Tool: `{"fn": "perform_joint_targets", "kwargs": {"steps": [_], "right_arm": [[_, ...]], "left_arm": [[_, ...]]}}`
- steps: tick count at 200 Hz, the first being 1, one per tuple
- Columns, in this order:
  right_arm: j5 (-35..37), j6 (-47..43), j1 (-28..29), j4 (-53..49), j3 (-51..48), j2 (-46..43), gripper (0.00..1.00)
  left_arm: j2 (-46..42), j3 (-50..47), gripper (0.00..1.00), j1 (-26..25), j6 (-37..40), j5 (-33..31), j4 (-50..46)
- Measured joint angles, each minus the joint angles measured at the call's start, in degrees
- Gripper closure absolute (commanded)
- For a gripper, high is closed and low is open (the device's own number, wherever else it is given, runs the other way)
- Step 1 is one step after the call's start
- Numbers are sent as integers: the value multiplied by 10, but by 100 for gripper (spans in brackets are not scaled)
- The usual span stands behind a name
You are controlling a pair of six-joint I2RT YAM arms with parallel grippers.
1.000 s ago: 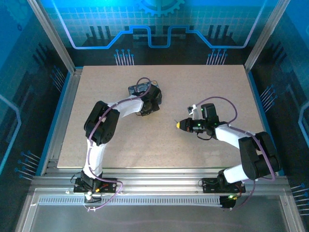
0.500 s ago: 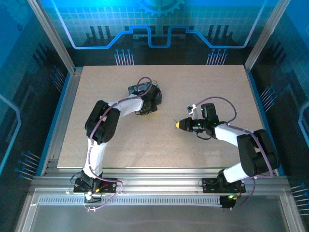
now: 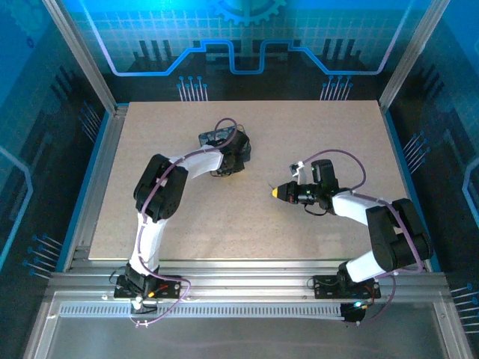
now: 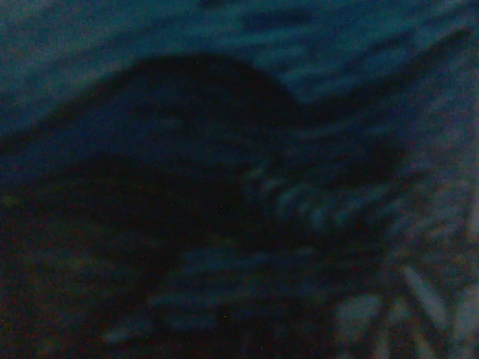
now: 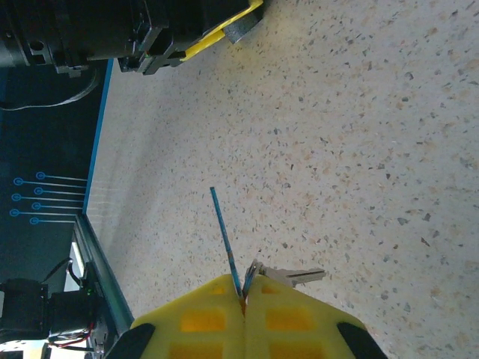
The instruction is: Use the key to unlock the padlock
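My right gripper (image 3: 278, 193) hovers mid-table, pointing left, its yellow fingers (image 5: 202, 321) shut on the key (image 5: 225, 233). The key's thin blade sticks out edge-on from the right gripper (image 5: 244, 290), and a second pale key (image 5: 293, 276) hangs beside it on the right. My left gripper (image 3: 227, 155) is pressed down over a dark blue tin (image 3: 212, 139) at the table's middle back. The left wrist view is dark and blurred, very close to a dark blue surface. The padlock is hidden. In the right wrist view the left gripper (image 5: 196, 37) sits top left with one yellow fingertip (image 5: 224, 26) showing.
The speckled beige table (image 3: 322, 134) has aluminium rails (image 3: 105, 172) along its sides and front. Blue-lit panels stand behind and beside it. Bare tabletop lies between the two grippers.
The left wrist has shifted slightly over the tin. The right gripper and its key have stayed almost still.
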Motion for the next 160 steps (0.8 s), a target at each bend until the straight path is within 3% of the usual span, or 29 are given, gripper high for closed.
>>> {"fn": "perform_joint_targets", "kwargs": {"steps": [29, 77, 108, 160], "right_arm": [[0, 0, 0, 0, 0, 1, 100], [1, 0, 5, 0, 0, 1, 100], [8, 2, 23, -1, 0, 0, 100], [23, 6, 38, -14, 0, -37, 100]], "left_arm": [[0, 1, 90, 1, 9, 4, 0], [-8, -2, 99, 7, 12, 63, -1], [-55, -37, 100, 7, -1, 157, 4], [-158, -108, 100, 7, -85, 308, 56]]}}
